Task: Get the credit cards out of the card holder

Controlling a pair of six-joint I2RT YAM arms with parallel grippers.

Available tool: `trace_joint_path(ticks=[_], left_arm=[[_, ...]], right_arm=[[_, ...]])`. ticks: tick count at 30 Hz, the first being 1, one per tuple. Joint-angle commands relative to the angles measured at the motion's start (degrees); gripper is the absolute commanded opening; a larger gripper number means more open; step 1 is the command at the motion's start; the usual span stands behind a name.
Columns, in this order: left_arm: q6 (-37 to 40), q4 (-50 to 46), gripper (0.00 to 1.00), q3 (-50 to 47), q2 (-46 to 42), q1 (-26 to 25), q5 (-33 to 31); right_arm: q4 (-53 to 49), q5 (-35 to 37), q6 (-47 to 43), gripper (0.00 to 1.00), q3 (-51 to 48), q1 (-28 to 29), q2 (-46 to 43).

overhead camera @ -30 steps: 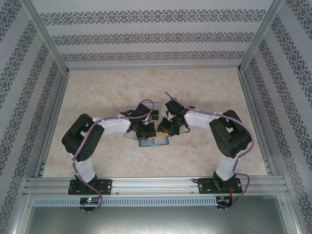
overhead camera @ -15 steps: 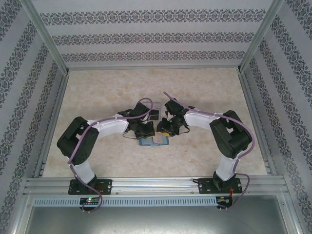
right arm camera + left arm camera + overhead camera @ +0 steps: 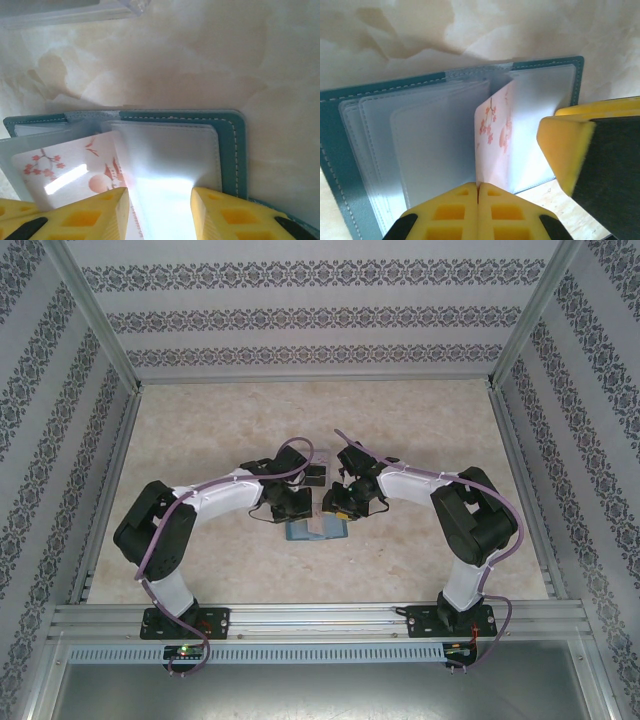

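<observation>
open card holder (image 3: 335,150), left fingers (image 3: 447,212) pinching its floral credit card (image 3: 492,145), right fingers (image 3: 235,215) parted alongside

No legible text, none on card holder (image 3: 332,165), credit card (image 3: 492,145)

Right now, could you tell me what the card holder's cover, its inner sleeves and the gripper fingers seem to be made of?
The card holder: probably teal faux leather, matte, with pale stitching along its edge.
The sleeves: soft frosted plastic, translucent and catching glare.
The left gripper, shut on the floral card, has fingers of yellow moulded or printed plastic, judging by the gridded recesses.
</observation>
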Motion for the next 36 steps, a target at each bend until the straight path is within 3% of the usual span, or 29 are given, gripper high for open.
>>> trace_joint_path(ticks=[1,25,36], left_arm=[[2.8,-7.1,0.01,2.6,-0.5,-0.4,-3.0],[2.8,-6.4,0.11,7.9,6.9,-3.3,0.1],[3.4,-8.8,0.02,8.6,3.5,-3.3,-2.2]], right_arm=[[-4.3,3.2,-0.7,0.39,0.2,0.2,0.6],[-4.1,2.6,-0.6,0.39,0.4,0.8,1.0],[-4.7,2.8,-0.6,0.39,1.0,0.8,0.0]])
